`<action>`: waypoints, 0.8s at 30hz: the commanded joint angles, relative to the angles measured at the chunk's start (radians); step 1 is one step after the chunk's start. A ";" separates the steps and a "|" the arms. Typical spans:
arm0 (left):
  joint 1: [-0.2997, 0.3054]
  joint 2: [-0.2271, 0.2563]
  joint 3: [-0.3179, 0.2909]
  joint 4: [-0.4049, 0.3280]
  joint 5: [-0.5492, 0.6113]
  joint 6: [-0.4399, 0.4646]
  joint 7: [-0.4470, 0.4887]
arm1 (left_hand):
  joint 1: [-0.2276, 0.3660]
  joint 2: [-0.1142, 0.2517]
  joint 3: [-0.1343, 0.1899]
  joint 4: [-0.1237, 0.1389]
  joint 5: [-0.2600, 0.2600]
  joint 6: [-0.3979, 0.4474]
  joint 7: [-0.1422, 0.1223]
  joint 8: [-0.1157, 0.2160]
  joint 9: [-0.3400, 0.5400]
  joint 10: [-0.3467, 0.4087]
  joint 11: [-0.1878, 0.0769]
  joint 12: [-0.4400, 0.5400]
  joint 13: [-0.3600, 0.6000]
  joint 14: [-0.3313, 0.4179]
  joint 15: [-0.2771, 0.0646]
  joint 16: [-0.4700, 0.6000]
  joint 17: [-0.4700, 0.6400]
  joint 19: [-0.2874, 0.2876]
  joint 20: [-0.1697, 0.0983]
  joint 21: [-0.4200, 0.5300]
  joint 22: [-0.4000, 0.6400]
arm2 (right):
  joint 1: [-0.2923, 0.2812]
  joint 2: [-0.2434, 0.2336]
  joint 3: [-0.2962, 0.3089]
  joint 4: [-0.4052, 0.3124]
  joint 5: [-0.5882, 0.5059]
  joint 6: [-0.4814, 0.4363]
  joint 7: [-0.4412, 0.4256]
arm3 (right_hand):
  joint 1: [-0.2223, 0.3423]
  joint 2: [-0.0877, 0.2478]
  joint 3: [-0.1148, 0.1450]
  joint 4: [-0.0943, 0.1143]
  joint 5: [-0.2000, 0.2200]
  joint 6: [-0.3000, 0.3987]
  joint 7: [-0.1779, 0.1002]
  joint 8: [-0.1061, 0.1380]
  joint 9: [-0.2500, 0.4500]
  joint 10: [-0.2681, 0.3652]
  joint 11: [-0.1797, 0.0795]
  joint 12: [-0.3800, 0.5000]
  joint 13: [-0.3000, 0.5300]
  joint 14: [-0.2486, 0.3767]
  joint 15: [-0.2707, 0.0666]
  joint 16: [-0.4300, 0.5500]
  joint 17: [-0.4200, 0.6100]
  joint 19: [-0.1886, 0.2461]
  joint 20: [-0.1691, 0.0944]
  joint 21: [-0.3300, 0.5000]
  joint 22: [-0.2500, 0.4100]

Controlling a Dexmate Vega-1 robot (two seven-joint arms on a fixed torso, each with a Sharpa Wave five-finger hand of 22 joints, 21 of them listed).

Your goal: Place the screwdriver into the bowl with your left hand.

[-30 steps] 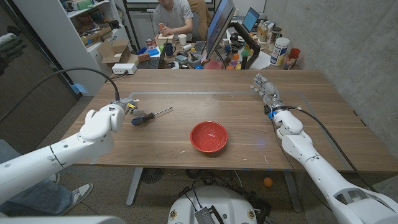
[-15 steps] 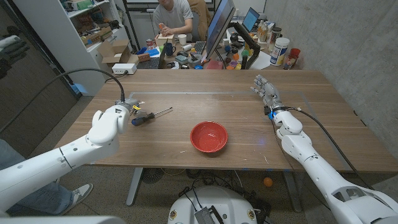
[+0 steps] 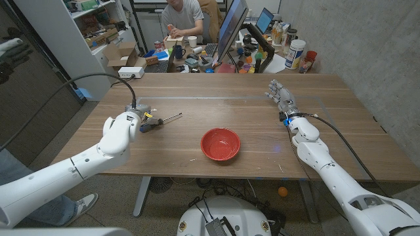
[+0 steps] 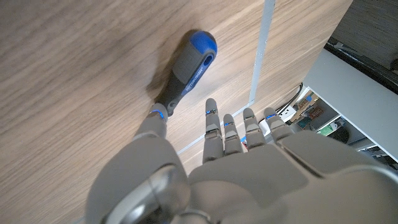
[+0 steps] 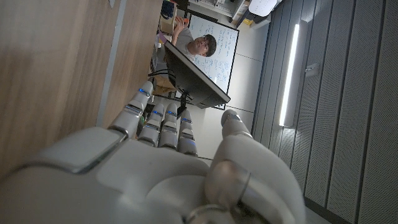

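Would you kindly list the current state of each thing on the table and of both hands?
screwdriver: lying on the table, not gripped
bowl: upright, empty
left hand: open, fingers apart, right next to the screwdriver handle
right hand: open, holding nothing, at the table's right side

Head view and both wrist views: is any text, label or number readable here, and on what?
No text reads clearly.
Whiteboard behind the person: handwriting, too small to read.
White canister on the far desk: label blurred.
Cardboard boxes at the shelf: no legible print.
Blue and black handled screwdriver: no readable marking.
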 commanded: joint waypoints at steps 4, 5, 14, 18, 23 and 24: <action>0.037 -0.043 -0.031 0.025 0.077 -0.013 -0.018 | 0.013 0.004 -0.002 -0.003 0.000 0.008 -0.006 -0.006 0.005 0.014 0.000 0.008 0.001 0.011 0.003 0.007 0.001 0.008 0.000 -0.005 0.005 | 0.005 0.002 0.000 0.011 0.001 -0.008 0.008 | -0.003 -0.006 -0.006 -0.001 0.002 0.001 -0.006 0.001 0.005 0.002 0.003 0.000 0.003 0.007 0.004 -0.002 0.002 -0.004 0.001 0.000 0.004; 0.039 -0.044 -0.034 0.025 0.078 -0.015 -0.019 | 0.013 0.004 -0.002 -0.003 0.000 0.008 -0.006 -0.007 0.005 0.015 0.000 0.009 0.001 0.011 0.003 0.007 0.001 0.009 0.000 -0.005 0.005 | 0.005 0.002 0.000 0.011 0.001 -0.008 0.008 | -0.003 -0.006 -0.006 -0.001 0.002 0.001 -0.005 0.000 0.005 0.002 0.003 0.000 0.003 0.007 0.003 -0.002 0.002 -0.004 0.001 0.000 0.004; 0.044 -0.060 -0.045 0.041 0.082 -0.029 -0.023 | 0.015 0.005 -0.002 -0.003 0.000 0.009 -0.009 -0.008 0.005 0.016 -0.001 0.008 0.001 0.014 0.004 0.008 0.001 0.010 0.000 -0.004 0.005 | 0.003 0.003 -0.001 0.016 0.000 -0.014 0.004 | -0.004 -0.006 -0.007 -0.001 0.002 0.001 -0.006 0.001 0.005 0.002 0.002 0.000 0.003 0.008 0.003 -0.001 0.001 -0.005 0.002 0.000 0.003; 0.043 -0.065 -0.048 0.047 0.079 -0.037 -0.025 | 0.016 0.006 -0.002 -0.003 0.000 0.010 -0.008 -0.009 0.005 0.017 -0.001 0.009 0.001 0.015 0.004 0.008 0.001 0.011 0.000 -0.004 0.005 | 0.004 0.004 -0.001 0.019 -0.001 -0.015 0.004 | -0.004 -0.006 -0.007 -0.001 0.002 0.001 -0.006 0.000 0.005 0.002 0.001 0.000 0.003 0.007 0.003 -0.002 0.001 -0.005 0.003 0.000 0.003; 0.034 -0.072 -0.042 0.059 0.084 -0.049 -0.033 | 0.017 0.006 -0.002 -0.003 0.000 0.011 -0.008 -0.010 0.005 0.016 -0.003 0.008 0.001 0.015 0.003 0.007 0.001 0.012 0.000 -0.004 0.005 | 0.006 0.008 0.000 0.029 0.001 -0.014 0.006 | -0.004 -0.006 -0.008 -0.001 0.002 0.000 -0.006 0.000 0.005 0.002 0.004 0.000 0.003 0.007 0.004 -0.002 0.001 -0.006 0.003 0.001 0.003; 0.032 -0.073 -0.042 0.061 0.084 -0.051 -0.035 | 0.017 0.006 -0.002 -0.004 0.000 0.011 -0.008 -0.010 0.005 0.016 -0.004 0.008 0.001 0.015 0.003 0.007 0.001 0.012 0.000 -0.004 0.005 | 0.007 0.009 0.000 0.032 0.001 -0.013 0.006 | -0.005 -0.006 -0.008 -0.001 0.002 0.000 -0.005 0.000 0.005 0.002 0.003 0.000 0.003 0.007 0.004 -0.002 0.001 -0.005 0.003 0.001 0.003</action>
